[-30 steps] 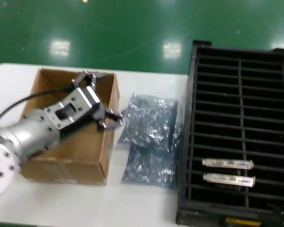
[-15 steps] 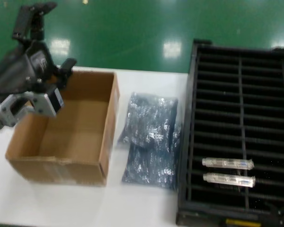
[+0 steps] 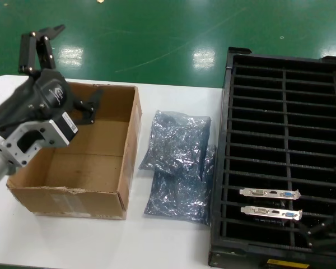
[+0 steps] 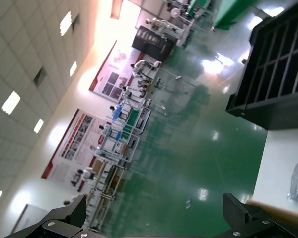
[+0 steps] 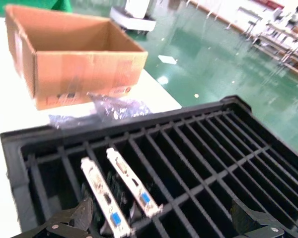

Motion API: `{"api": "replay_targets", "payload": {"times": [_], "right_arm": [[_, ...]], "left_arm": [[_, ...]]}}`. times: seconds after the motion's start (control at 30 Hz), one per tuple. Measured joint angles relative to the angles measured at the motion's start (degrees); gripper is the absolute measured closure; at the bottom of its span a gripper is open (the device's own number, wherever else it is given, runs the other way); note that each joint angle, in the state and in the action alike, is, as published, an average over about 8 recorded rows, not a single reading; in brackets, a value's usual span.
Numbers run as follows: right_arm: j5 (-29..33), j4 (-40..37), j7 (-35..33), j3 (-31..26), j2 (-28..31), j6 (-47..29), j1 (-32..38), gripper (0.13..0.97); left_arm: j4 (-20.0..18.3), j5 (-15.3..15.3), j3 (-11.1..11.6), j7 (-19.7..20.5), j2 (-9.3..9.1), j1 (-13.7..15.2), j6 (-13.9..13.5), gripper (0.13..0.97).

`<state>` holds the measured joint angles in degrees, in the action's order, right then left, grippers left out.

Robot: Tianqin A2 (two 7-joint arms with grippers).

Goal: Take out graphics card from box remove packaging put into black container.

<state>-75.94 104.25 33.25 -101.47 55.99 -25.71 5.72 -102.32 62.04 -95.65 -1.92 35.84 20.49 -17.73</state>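
The brown cardboard box (image 3: 126,140) stands open on the white table, and its inside shows no card or bag. Two graphics cards stand in neighbouring slots of the black container (image 3: 285,106), with silver brackets up (image 3: 269,193) (image 3: 270,212); they also show in the right wrist view (image 5: 102,196) (image 5: 131,181). Two crinkly grey bags (image 3: 179,140) (image 3: 176,193) lie between the box and the container. My left gripper (image 3: 64,73) is open and empty, raised above the box's far left corner. My right gripper (image 5: 164,218) is open and empty, just above the container's near end beside the cards.
The table (image 3: 173,246) is white, with green floor beyond its far edge. The container fills the right side, and most of its slots hold nothing. The left wrist view looks out over the factory hall and catches the container's corner (image 4: 273,74).
My left gripper has moved away from above the box's right rim and swung up and to the far left. The right gripper's fingers have come into view at the container's near right corner.
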Motion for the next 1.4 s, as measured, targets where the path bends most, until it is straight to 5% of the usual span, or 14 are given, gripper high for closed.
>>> {"api": "replay_targets", "payload": {"times": [1.4], "right_arm": [[-18.69,-8.65,-22.85,6.74,-26.67,17.67,-3.93,0.129]], "left_arm": [[7.32,28.23,2.73,1.32,-12.82,-14.09,12.19,0.132]]}}
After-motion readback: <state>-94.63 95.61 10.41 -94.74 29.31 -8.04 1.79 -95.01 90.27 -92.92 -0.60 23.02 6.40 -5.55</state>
